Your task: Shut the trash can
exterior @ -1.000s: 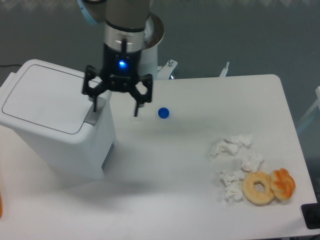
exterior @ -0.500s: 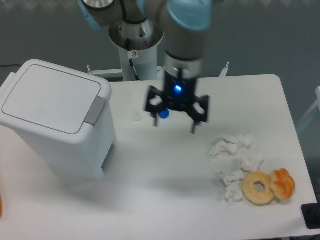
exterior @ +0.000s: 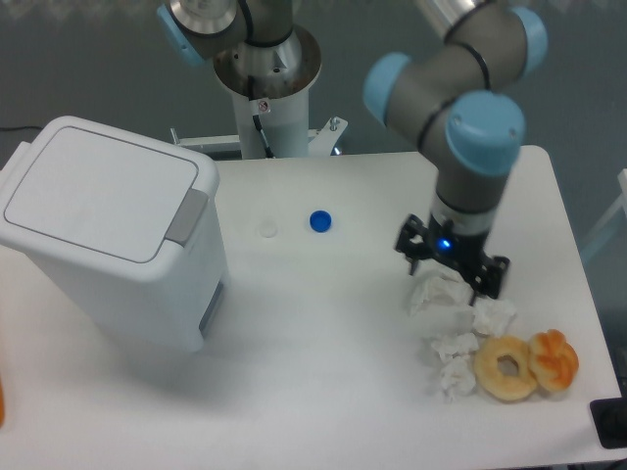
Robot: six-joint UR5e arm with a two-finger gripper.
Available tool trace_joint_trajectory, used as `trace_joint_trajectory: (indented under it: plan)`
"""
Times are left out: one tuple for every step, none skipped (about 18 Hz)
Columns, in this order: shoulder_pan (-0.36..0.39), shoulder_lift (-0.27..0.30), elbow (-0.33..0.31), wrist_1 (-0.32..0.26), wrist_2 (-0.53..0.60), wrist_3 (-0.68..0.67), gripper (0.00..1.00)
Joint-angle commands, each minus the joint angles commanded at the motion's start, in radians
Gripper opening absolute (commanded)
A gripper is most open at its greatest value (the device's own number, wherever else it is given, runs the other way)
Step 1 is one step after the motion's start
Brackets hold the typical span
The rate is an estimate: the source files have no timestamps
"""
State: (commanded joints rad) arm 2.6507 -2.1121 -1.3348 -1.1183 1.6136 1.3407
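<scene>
Several crumpled tissues (exterior: 458, 328) lie under the gripper (exterior: 452, 274), beside a doughnut (exterior: 506, 368).

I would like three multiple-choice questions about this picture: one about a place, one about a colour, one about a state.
1. Where is the gripper?
A. Over the crumpled tissues
B. Over the trash can
C. Beside the blue cap

2. What colour is the small cap on the table?
A. Red
B. Blue
C. Green

3. How is the lid of the trash can?
A. Wide open
B. Missing
C. Closed flat

Answers:
1 A: its fingers hang over the tissues, on the right side.
2 B: the cap is plainly blue.
3 C: the lid lies flat on the can.
</scene>
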Motion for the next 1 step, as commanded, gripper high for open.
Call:
trace_joint_trajectory:
  plan:
    - [0.0,-0.012,0.011,0.0,0.015,0.0,1.0]
